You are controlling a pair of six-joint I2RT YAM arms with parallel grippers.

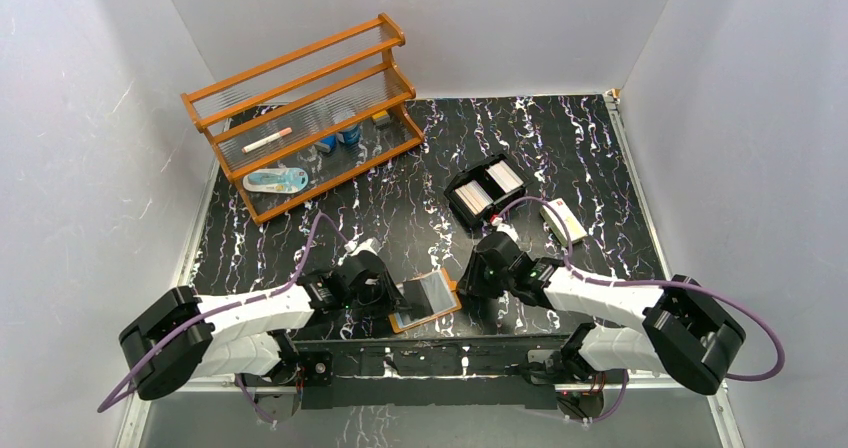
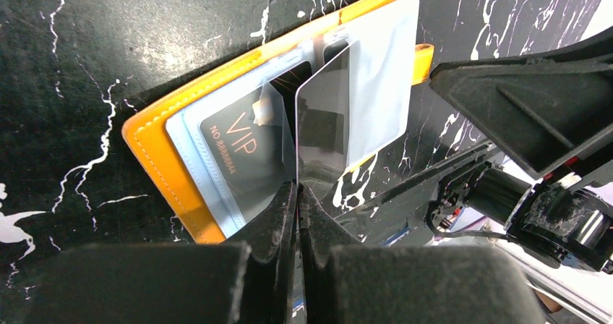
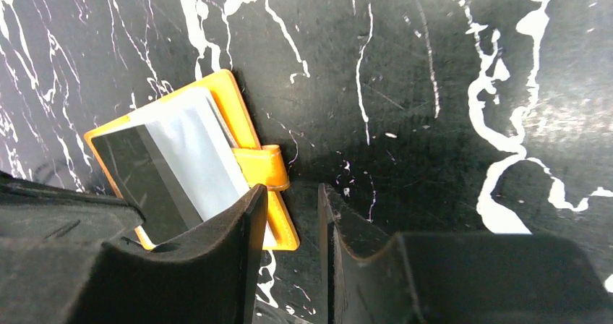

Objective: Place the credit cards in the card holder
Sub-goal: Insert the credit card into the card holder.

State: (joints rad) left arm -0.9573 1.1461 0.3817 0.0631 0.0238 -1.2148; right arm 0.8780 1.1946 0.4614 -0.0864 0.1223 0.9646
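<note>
One card holder, orange-tan, lies open on the black marbled table close to the near edge, right between the two arms. Inside it, a black card marked VIP sits flat in a clear sleeve. Next to that, another clear sleeve leaf stands up on edge from the booklet, and the left gripper has it: jaws pressed together, the leaf's free edge pinched at the very tips. On the far side of the holder, the snap tab sticks out over the marble. The right gripper hangs just beside that tab, its jaws a narrow gap apart with nothing between them, one finger over the holder's edge and the other over bare table. Further back and to the right, more credit cards stand as pale edge-on stacks in both compartments of a black tray. Just right of the tray lies a cream oblong box. Way off at the back left stands an orange wooden rack holding a few small items.
</note>
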